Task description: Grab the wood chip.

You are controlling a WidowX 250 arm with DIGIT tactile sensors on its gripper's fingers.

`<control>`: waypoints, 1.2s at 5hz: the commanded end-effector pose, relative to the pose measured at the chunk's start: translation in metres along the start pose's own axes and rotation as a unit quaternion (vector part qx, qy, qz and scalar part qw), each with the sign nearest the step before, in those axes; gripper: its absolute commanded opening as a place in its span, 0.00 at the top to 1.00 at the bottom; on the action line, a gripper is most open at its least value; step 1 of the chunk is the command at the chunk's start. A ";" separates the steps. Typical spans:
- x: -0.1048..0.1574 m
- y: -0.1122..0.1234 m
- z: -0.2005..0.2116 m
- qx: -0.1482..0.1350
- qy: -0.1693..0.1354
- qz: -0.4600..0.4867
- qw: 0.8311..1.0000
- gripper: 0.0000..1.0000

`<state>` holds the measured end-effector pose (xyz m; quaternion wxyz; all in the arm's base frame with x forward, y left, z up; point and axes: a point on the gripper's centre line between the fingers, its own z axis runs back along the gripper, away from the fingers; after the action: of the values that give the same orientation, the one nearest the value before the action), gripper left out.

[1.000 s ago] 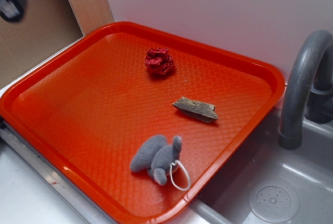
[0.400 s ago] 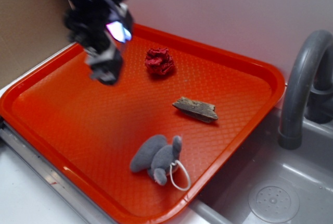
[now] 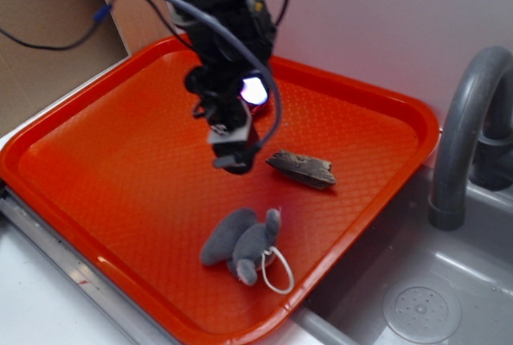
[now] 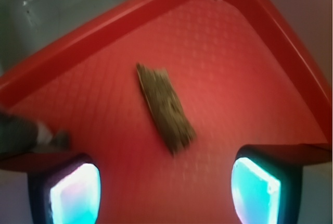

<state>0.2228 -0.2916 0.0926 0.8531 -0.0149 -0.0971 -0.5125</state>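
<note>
The wood chip (image 3: pixel 302 168), a flat brown-grey piece with jagged ends, lies on the red tray (image 3: pixel 120 168) right of centre. In the wrist view the wood chip (image 4: pixel 165 107) lies ahead of the jaws, slanting away. My gripper (image 3: pixel 234 158) hangs above the tray just left of the chip, a short gap between them. It is open: the two lit fingertips (image 4: pixel 75 195) stand far apart with bare tray between them.
A grey plush mouse (image 3: pixel 243 241) with a white loop lies near the tray's front edge. A red paper ball (image 3: pixel 258 103) sits behind the arm, mostly hidden. A grey tap (image 3: pixel 465 132) and sink (image 3: pixel 417 297) are to the right. Cardboard stands at back left.
The arm came in from the upper left and swept right and down across the tray, ending beside the wood chip. Nothing on the tray has moved.
</note>
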 end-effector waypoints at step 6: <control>0.014 -0.010 -0.052 -0.021 0.043 -0.113 0.992 1.00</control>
<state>0.2408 -0.3153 0.0336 0.8005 0.0020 -0.0351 -0.5982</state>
